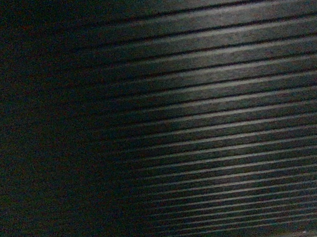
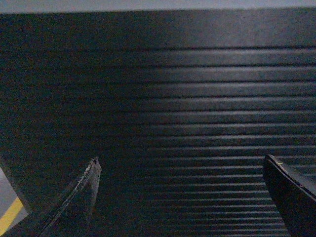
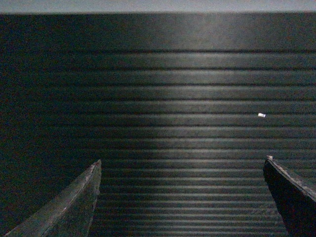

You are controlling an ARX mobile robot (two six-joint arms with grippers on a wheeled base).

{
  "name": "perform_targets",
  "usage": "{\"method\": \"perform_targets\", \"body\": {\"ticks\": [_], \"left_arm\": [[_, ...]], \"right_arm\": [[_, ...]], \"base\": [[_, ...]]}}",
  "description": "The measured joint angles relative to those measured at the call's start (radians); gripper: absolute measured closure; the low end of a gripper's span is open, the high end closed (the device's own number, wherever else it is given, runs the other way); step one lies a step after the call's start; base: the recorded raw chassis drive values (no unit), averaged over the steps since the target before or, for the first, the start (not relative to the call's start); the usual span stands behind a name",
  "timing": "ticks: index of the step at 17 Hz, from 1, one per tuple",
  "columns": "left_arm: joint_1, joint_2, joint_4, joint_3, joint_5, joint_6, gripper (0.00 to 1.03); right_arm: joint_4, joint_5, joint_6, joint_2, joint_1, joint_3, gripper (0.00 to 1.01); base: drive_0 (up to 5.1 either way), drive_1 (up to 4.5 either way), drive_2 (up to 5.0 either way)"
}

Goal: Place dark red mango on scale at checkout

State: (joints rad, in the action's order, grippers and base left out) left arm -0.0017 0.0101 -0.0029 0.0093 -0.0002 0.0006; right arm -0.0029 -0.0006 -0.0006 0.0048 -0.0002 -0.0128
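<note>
Both grippers spread and empty facing a dark ribbed panel; no mango or scale in sight.

Head view: only the ribbed panel and a strip of grey floor. Left wrist view: left gripper [image 2: 180, 197] wide apart, holding nothing. Right wrist view: right gripper [image 3: 180, 197] likewise, a small white speck [image 3: 261, 115] ahead. The step can't be judged; mango and scale must be found.

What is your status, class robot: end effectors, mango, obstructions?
Left end effector open, empty. Right end effector open, empty. Mango and scale not in view. Only dark ribbed surface ahead, with a small white speck.
</note>
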Motion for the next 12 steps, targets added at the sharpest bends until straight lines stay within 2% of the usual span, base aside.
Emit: {"method": "perform_targets", "body": {"ticks": [12], "left_arm": [[0.0, 0.0, -0.003, 0.0, 0.0, 0.0, 0.05]], "right_arm": [[-0.003, 0.001, 0.0, 0.0, 0.0, 0.0, 0.03]], "base": [[0.0, 0.0, 0.0]]}}
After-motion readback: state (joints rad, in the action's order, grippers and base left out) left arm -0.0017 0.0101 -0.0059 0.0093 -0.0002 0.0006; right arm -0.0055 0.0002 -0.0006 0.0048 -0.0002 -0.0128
